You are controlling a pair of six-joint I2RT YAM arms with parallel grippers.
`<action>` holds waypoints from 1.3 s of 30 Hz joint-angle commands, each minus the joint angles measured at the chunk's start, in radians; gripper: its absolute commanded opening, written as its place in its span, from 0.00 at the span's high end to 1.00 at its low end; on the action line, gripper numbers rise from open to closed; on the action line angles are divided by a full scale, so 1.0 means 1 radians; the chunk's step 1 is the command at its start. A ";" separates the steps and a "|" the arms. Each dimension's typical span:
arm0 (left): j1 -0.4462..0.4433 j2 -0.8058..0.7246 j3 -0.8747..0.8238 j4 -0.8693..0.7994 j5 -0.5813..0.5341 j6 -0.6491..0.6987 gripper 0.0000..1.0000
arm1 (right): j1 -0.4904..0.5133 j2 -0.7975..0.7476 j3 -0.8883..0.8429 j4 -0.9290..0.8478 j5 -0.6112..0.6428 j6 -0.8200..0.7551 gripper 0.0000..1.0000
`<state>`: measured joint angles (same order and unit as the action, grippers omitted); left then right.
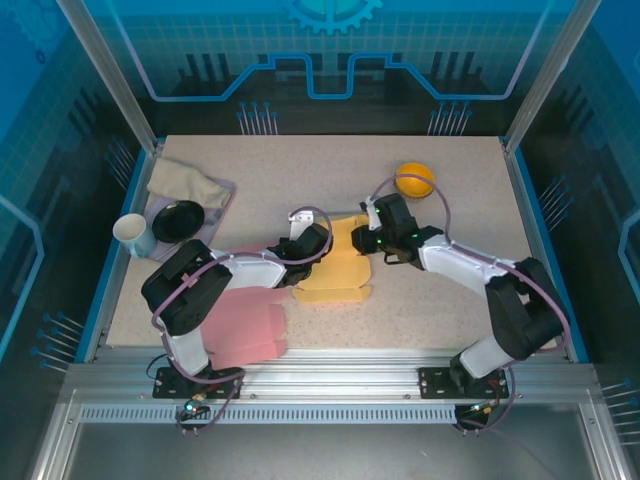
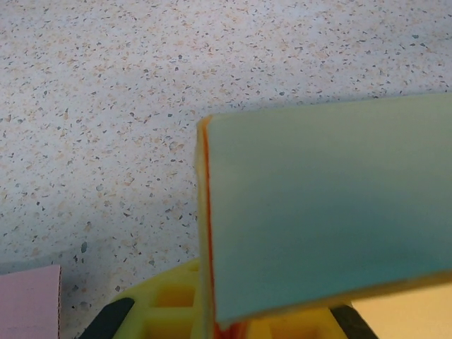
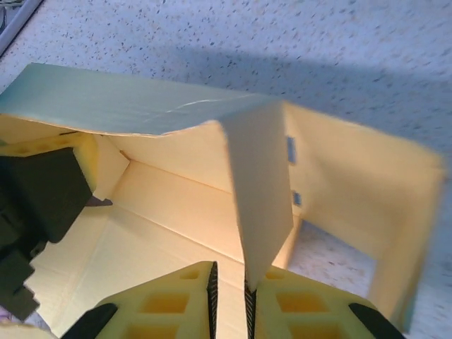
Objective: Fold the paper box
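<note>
The yellow paper box [image 1: 335, 270] lies half-formed at the table's middle, between both grippers. My left gripper [image 1: 308, 246] is at its left side. In the left wrist view the left gripper [image 2: 227, 326] is shut on the edge of a raised box panel [image 2: 325, 212], which hides most of the fingers. My right gripper [image 1: 373, 240] is at the box's right side. In the right wrist view the right gripper [image 3: 229, 291] stands slightly open; an upright inner flap [image 3: 260, 205] leans against the right pad, with a gap to the left pad. The box's inside floor [image 3: 148, 212] lies beyond.
A flat pink box [image 1: 245, 325] lies near the front left. An orange bowl [image 1: 415, 180] sits behind the right gripper. At the far left are a cup [image 1: 132, 233], a black bowl [image 1: 180, 220] and a beige cloth [image 1: 188, 184].
</note>
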<state>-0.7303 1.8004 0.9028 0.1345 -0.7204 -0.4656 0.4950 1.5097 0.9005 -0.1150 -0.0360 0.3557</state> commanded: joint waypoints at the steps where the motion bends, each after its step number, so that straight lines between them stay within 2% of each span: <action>1: -0.008 0.017 0.017 -0.052 -0.005 0.013 1.00 | -0.070 -0.094 0.022 -0.093 -0.031 -0.208 0.78; 3: -0.009 0.016 0.015 -0.048 -0.009 0.016 1.00 | -0.110 -0.157 0.011 -0.077 -0.056 -0.296 0.74; 5: -0.008 0.017 0.011 -0.043 -0.010 0.016 1.00 | -0.148 -0.212 0.002 -0.044 -0.104 -0.409 0.66; 7: -0.008 0.015 0.005 -0.034 -0.010 0.017 1.00 | -0.188 -0.243 -0.002 -0.003 -0.194 -0.563 0.56; 9: -0.008 0.014 0.001 -0.026 -0.011 0.019 1.00 | -0.213 -0.241 0.008 0.012 -0.275 -0.747 0.52; 13: -0.008 0.007 -0.012 -0.010 -0.014 0.020 1.00 | -0.253 -0.164 0.103 -0.175 -0.418 -1.214 0.51; 15: -0.009 0.003 -0.022 0.002 -0.012 0.024 1.00 | -0.276 -0.098 0.177 -0.292 -0.419 -1.388 0.51; 19: -0.009 -0.005 -0.036 0.017 -0.011 0.028 1.00 | -0.306 0.026 0.243 -0.324 -0.326 -1.451 0.51; 23: -0.008 -0.007 -0.034 0.020 -0.009 0.030 1.00 | -0.283 0.105 0.231 -0.286 -0.237 -1.468 0.51; 29: -0.008 -0.003 -0.028 0.027 0.002 0.033 1.00 | -0.263 0.176 0.190 -0.231 -0.231 -1.454 0.51; 39: -0.008 -0.002 -0.033 0.037 0.008 0.031 1.00 | -0.165 0.272 0.254 -0.241 -0.237 -1.410 0.51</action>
<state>-0.7307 1.8000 0.8875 0.1703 -0.7216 -0.4465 0.3004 1.7527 1.1156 -0.3401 -0.2619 -1.0737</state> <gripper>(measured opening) 0.090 0.489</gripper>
